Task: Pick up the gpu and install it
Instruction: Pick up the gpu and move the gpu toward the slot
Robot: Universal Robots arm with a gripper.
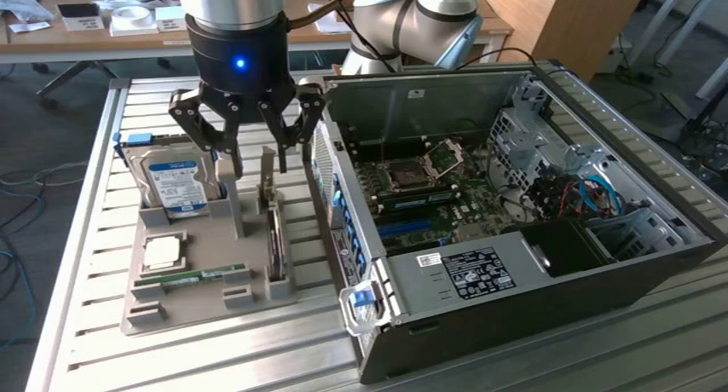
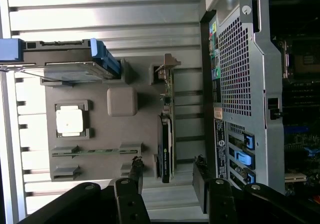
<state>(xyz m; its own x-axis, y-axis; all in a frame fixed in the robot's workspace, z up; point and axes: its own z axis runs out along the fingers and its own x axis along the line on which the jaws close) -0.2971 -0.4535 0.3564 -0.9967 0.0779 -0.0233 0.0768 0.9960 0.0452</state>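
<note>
- While my claw hangs over the gray holder, its jaws gape wide, gripping nothing.
- I see the gpu on edge in that holder, beside the computer case.

The gpu stands upright on its long edge in a slot of the grey holder, on the side just beside the open computer case. It is a thin green board with a black cooler face and a silver bracket at one end.
</note>
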